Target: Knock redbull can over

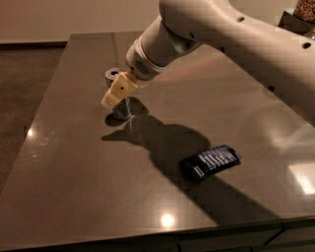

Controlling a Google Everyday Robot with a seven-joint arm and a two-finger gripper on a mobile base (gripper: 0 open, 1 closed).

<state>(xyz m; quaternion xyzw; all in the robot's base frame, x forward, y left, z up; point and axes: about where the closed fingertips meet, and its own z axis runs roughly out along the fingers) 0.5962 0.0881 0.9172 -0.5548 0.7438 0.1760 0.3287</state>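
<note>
The redbull can (pixel 121 110) is a slim silver-grey can with a dark-holed top. It stands on the dark table (pixel 74 162) at the left of the middle, about upright. My gripper (pixel 117 91), with cream-coloured tips, sits right in front of the can's upper half and covers its middle. Only the can's top rim and its lower part show. The white arm reaches in from the upper right.
A flat dark-blue snack packet (pixel 210 161) lies on the table to the lower right of the can. A container (pixel 305 10) stands at the far upper right corner. The table's left edge runs close to the can; floor lies beyond it.
</note>
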